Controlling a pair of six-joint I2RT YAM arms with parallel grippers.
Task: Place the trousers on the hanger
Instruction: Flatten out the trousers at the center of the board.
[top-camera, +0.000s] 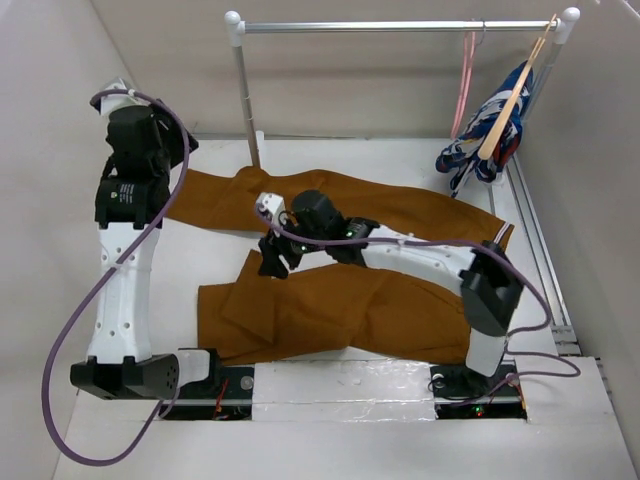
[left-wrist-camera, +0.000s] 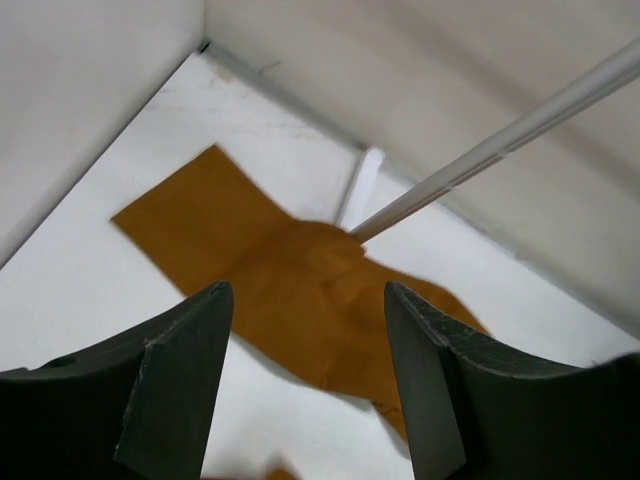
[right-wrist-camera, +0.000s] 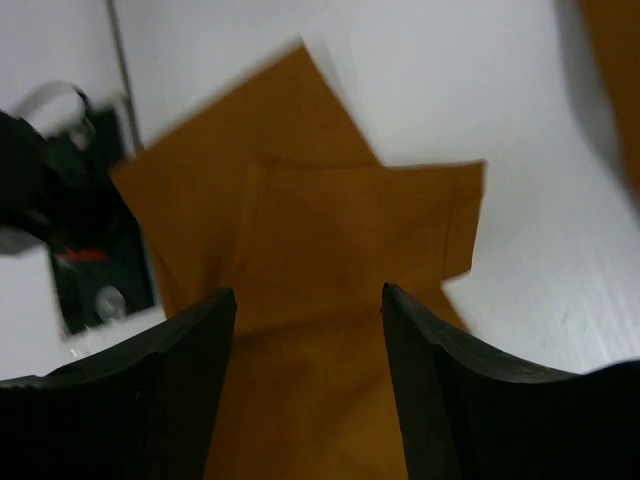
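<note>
**Both grippers spread above the trousers**

Top view: the trousers (top-camera: 420, 212) lie flat below the rack (top-camera: 400, 27), whose right end carries the hanger (top-camera: 465, 80). The right arm stretches left, with the right gripper (top-camera: 273, 256) low over the cloth.
Left wrist: the left gripper (left-wrist-camera: 307, 300) is spread wide, high above a trouser leg by the rack's post.
Right wrist: jaws apart over blurred, folded cloth.

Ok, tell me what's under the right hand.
The trousers: the open right hand hangs over a folded corner of them. White table shows beside it; whatever the cloth covers cannot be seen.
</note>
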